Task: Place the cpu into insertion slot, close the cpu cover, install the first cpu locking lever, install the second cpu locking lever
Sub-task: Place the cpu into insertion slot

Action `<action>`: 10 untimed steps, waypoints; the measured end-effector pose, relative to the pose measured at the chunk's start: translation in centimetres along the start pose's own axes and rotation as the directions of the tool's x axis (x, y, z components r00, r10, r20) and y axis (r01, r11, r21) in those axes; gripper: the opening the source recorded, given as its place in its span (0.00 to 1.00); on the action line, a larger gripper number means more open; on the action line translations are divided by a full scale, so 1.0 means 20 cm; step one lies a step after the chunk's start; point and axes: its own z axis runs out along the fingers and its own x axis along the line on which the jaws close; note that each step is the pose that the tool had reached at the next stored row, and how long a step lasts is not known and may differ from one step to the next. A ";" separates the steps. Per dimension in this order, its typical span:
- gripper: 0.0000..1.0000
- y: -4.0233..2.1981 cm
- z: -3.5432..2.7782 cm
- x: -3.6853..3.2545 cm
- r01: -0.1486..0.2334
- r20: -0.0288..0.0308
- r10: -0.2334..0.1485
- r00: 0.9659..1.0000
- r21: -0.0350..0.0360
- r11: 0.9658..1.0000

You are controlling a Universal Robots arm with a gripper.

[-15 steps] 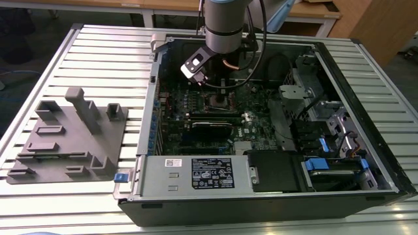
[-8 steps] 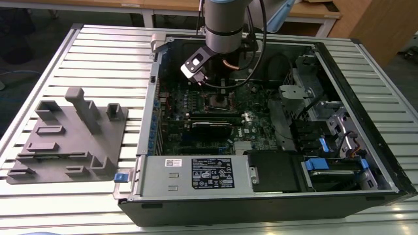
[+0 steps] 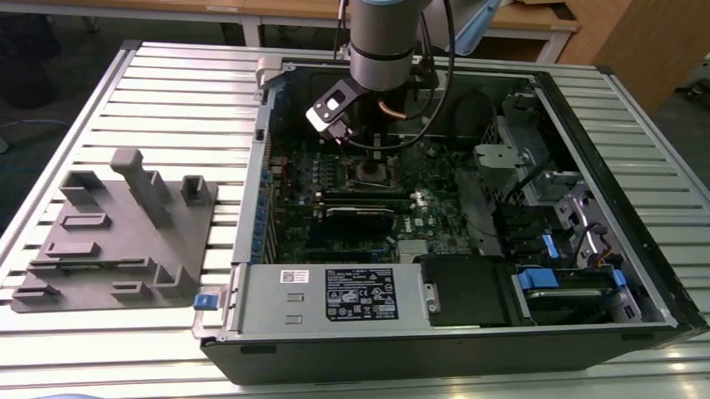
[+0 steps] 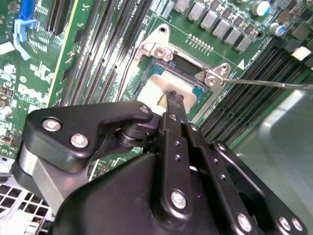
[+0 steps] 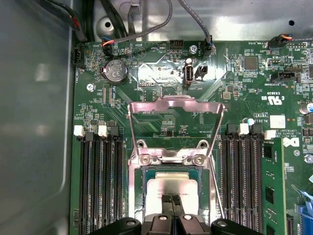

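Room with wooden furniture (image 3: pixel 621 33) at the back and, in front of it, a desk (image 3: pixel 166 91) of pale metal slats. On the desk, an open computer case (image 3: pixel 616 195), laid on its side with the inside facing up. Beside the case, toward the exterior view's left, a grey moulded fixture (image 3: pixel 111 224) with posts and pockets. From above, a thick grey arm (image 3: pixel 383 41); reaches down into the case over the middle of the green circuit board (image 5: pixel 234 93).

On this board, between two groups of long black slots (image 5: pixel 98 186), the insertion slot (image 5: pixel 171 157) with its silvery rim. At the slot's edge on the side of the coin battery (image 5: pixel 115 72), the cpu cover (image 5: pixel 176 101): a thin silver frame, lifted on its hinge, not closed, with the board visible through its cut-out.

In the slot, the cpu (image 5: pixel 172 186). Lies flat, dull silver-grey top upward; is square, so without a real long axis, sides parallel to the rim. Beside the slot, a thin metal lever (image 4: pixel 269 83), standing out free over the black slots.

Jaws closed together, gripping nothing, tips over the middle of the cpu's top; cannot tell whether touching it.
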 end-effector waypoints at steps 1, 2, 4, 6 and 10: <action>0.11 0.000 0.004 0.000 0.000 0.000 0.000 1.000 0.000 1.000; 0.11 0.000 0.007 0.000 0.000 0.000 0.000 1.000 0.000 1.000; 0.11 0.000 0.008 -0.001 0.000 0.001 0.000 1.000 0.000 1.000; 0.11 0.007 0.010 0.000 0.000 0.000 0.000 1.000 0.000 1.000; 0.11 0.015 0.010 0.000 0.000 0.000 0.000 1.000 0.000 1.000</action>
